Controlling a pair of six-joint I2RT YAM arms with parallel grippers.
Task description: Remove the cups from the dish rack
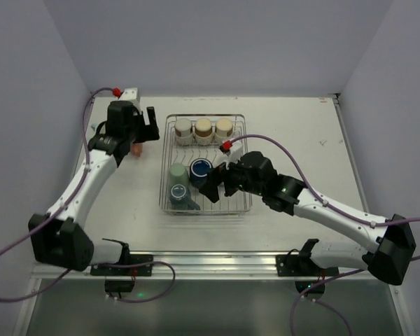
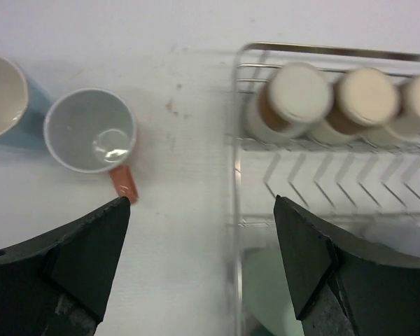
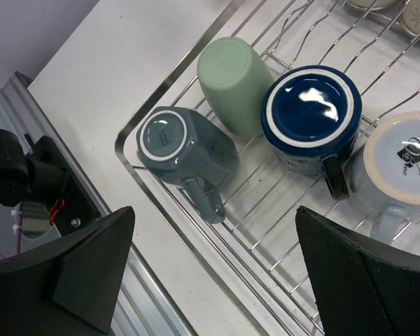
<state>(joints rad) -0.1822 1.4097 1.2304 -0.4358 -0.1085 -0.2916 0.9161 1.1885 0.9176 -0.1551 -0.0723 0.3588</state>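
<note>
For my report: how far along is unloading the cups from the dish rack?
Done: pink mug and light blue cup stand on the table. In hand: nothing; left fingers and right fingers are open, the right over the dish rack. Remaining: seven inside: three cream cups, green tumbler, navy mug, grey mug, pale mug.

Left pincer (image 2: pixel 201 210) spread wide, right pincer (image 3: pixel 213 217) spread wide, both tilted nearer level than straight down

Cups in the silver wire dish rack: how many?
7. Three cream ceramic cups line the back row. Grey ceramic mug in the near-left corner, sage green tumbler behind it, navy mug beside that, pale blue mug next along. The right arm may hide more.
</note>
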